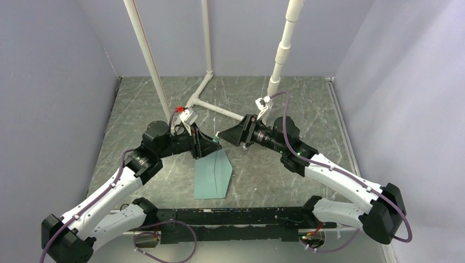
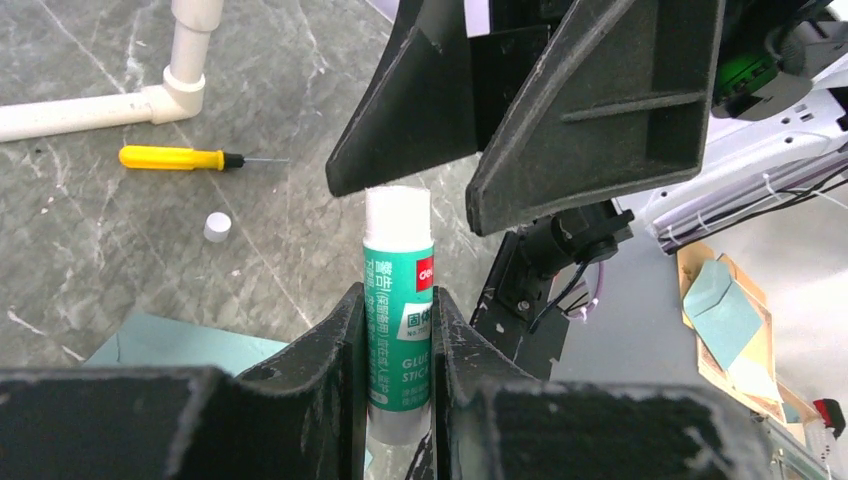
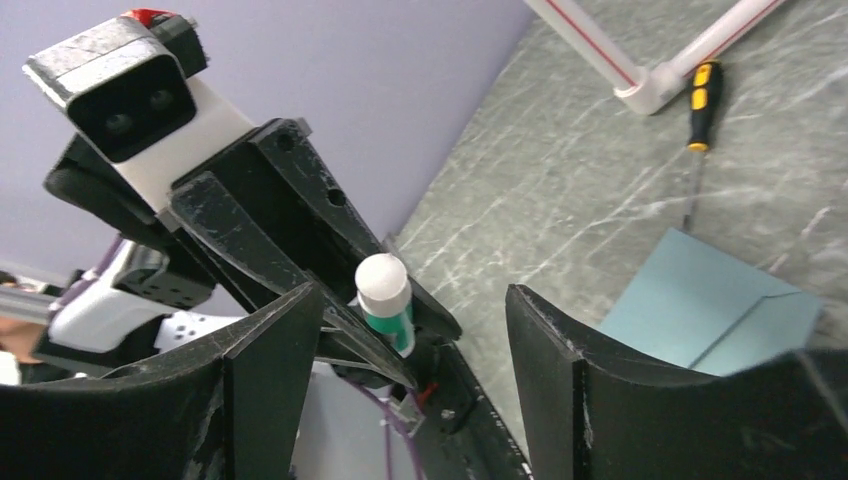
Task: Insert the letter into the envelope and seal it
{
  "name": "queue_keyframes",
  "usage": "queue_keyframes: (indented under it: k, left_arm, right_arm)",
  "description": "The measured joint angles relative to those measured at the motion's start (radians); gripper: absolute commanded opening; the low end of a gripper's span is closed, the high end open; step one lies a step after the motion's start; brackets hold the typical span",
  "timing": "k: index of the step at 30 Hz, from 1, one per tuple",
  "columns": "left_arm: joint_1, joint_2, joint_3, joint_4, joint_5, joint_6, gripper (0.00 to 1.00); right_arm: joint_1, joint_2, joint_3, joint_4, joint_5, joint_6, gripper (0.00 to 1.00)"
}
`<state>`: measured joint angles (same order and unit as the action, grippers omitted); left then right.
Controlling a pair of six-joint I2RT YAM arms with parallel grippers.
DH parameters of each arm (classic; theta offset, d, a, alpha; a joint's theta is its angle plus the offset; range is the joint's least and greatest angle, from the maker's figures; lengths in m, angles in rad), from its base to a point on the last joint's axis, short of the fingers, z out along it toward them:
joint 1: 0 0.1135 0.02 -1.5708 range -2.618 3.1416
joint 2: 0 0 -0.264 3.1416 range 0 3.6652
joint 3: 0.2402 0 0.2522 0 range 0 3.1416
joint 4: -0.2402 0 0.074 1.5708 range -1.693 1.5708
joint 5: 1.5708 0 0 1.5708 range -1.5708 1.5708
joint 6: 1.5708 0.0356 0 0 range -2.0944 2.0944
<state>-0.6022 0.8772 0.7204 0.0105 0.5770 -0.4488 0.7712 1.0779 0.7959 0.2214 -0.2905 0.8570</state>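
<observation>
Mid-table approach blocked: left gripper (image 1: 211, 143), clamped on the glue stick (image 2: 398, 290), and right gripper (image 1: 222, 134), jaws spread wide, face tip to tip just over the envelope's (image 1: 213, 175) far end. Behind them, white pipe frame (image 1: 211, 104) and screwdriver (image 2: 175, 158) obstruct the far side. Table L and R of envelope open for passage.

Left hand (image 2: 398, 300) clenched, right hand (image 3: 412, 295) spread
</observation>
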Motion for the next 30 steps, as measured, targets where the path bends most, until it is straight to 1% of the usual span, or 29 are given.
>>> queue_keyframes:
  k: [2,3,7,10,13,14,16,17,19,21,23,24,28,30]
  left_arm:
    - [0.000,0.003,0.000,0.018,0.009,-0.014,0.02]
    - [0.000,0.004,0.000,0.023,0.011,-0.019,0.02]
    - [0.000,0.003,0.000,0.048,0.016,-0.047,0.02]
    - [0.000,0.003,-0.001,0.054,0.020,-0.062,0.02]
    - [0.000,0.003,-0.001,0.058,0.021,-0.074,0.03]
    - [0.000,0.003,-0.001,0.059,0.020,-0.080,0.05]
    - [0.000,0.003,-0.001,0.060,0.021,-0.092,0.15]
    - [0.000,0.001,-0.001,0.060,0.020,-0.098,0.22]
    - [0.000,0.002,0.000,0.054,0.021,-0.113,0.37]
    - [0.000,0.002,0.006,0.043,0.021,-0.127,0.47]
    - [0.000,0.002,0.019,0.021,0.020,-0.139,0.54]
    - [0.000,0.001,0.027,0.006,0.019,-0.143,0.55]
    - [0.000,-0.008,0.082,-0.091,-0.011,-0.145,0.54]
    - [0.000,-0.017,0.105,-0.133,-0.022,-0.138,0.52]
  right_arm:
    - [0.006,0.011,0.000,0.034,-0.007,0.026,0.57]
    - [0.008,0.018,0.000,0.052,-0.013,0.036,0.55]
    - [0.010,0.047,0.002,0.092,-0.034,0.071,0.48]
    - [0.016,0.055,0.003,0.102,-0.043,0.080,0.41]
    - [0.021,0.055,0.014,0.099,-0.048,0.074,0.28]
    - [0.022,0.055,0.019,0.099,-0.051,0.071,0.22]
    - [0.023,0.055,0.026,0.095,-0.051,0.057,0.15]
    - [0.023,0.055,0.027,0.095,-0.055,0.050,0.10]
    - [0.023,0.055,0.028,0.093,-0.062,0.029,0.06]
    - [0.023,0.056,0.034,0.088,-0.075,0.005,0.04]
    - [0.023,0.056,0.043,0.080,-0.087,-0.024,0.04]
    - [0.023,0.056,0.048,0.076,-0.096,-0.041,0.05]
    - [0.023,0.058,0.073,0.056,-0.133,-0.092,0.06]
    - [0.023,0.066,0.085,0.056,-0.151,-0.105,0.06]
